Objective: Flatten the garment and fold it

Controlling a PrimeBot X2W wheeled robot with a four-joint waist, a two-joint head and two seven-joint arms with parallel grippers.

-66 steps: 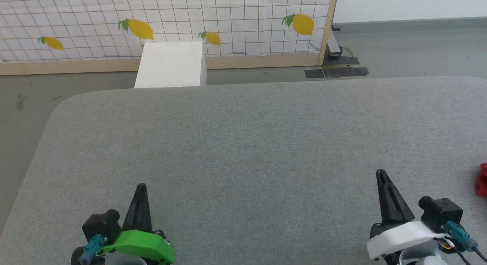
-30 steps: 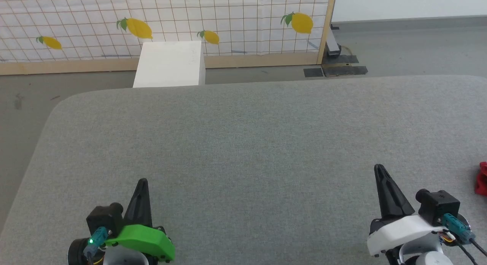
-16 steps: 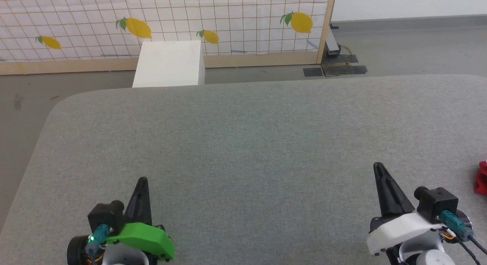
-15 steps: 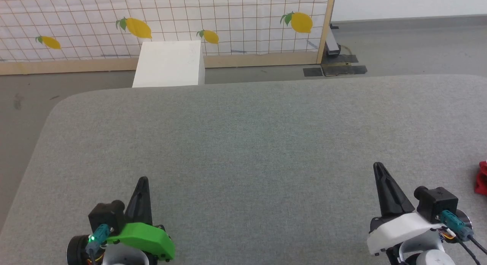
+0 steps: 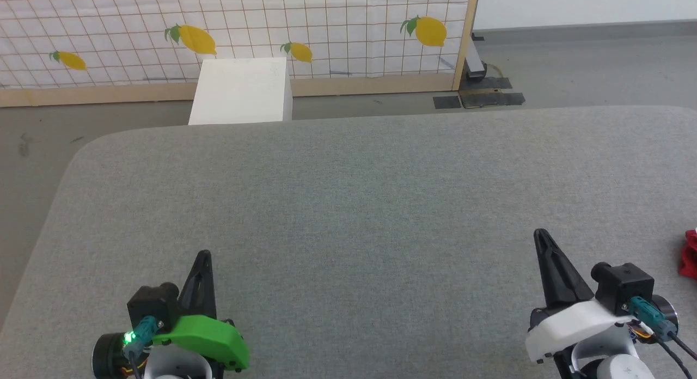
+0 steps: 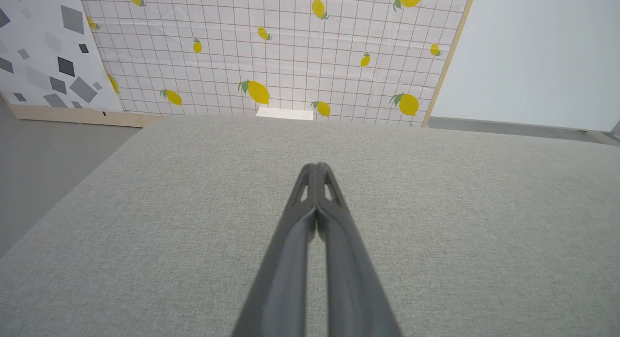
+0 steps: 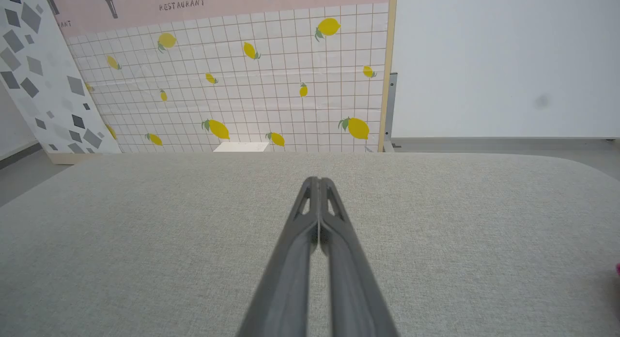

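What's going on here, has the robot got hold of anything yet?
Nothing is being handled yet. The left gripper and the right gripper both sit shut and empty near the robot's edge of the grey padded table, fingers pointing away from the robot. The red garment lies on the table at the far right edge of the head view, mostly cut off, off to the right of the right gripper and apart from it. Flattening and folding have not begun.
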